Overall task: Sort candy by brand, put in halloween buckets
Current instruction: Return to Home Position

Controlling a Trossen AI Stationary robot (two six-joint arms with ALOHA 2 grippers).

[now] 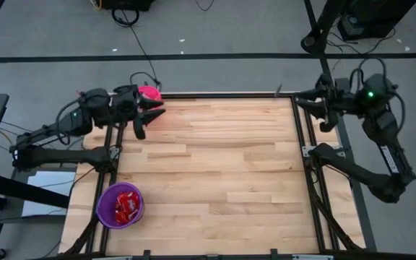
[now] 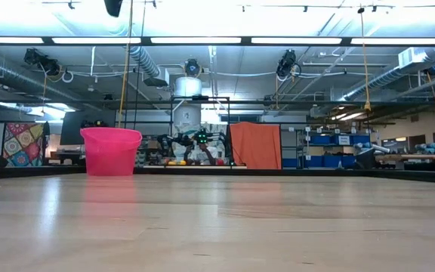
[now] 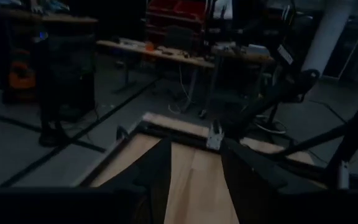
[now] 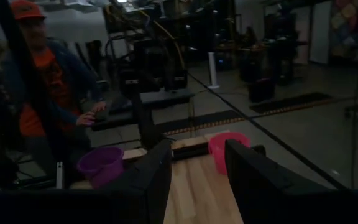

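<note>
Hovering left gripper (image 1: 150, 120): was spread, beside pink bucket (image 1: 150, 92)
Right gripper (image 1: 316, 112): was spread too
Purple bucket (image 1: 101, 196): held red candy (image 1: 127, 206)

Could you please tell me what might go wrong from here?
1. The left claw, open, hangs right beside the pink bucket at the table's back edge; a swing while retreating could knock it off.
2. The purple bucket holding red candy stands near the left front edge, possibly within that arm's sweep.
The right claw, open at the right edge, looks harmless.
</note>
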